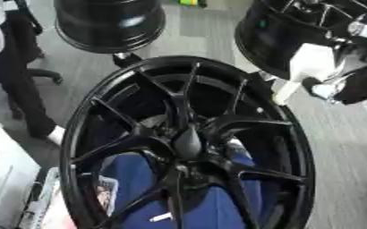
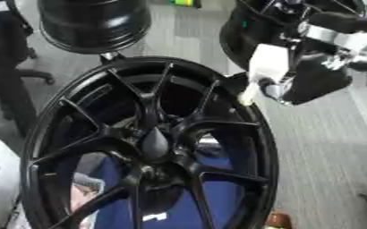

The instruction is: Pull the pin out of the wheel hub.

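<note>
Wheel hub [image 1: 188,143] central, two rims [image 1: 108,22] behind, right hand [image 2: 296,71] upper right

Grey carpet floor [image 1: 335,134] below the right hand [image 2: 296,76], black office chair [image 1: 18,67] far to its left, blue surface [image 1: 210,210] lower down, even light

The wheel hub [image 1: 188,143] looks like glossy black painted metal with smooth spokes; the floor [image 1: 339,134] is matt grey carpet with a ribbed texture.
</note>
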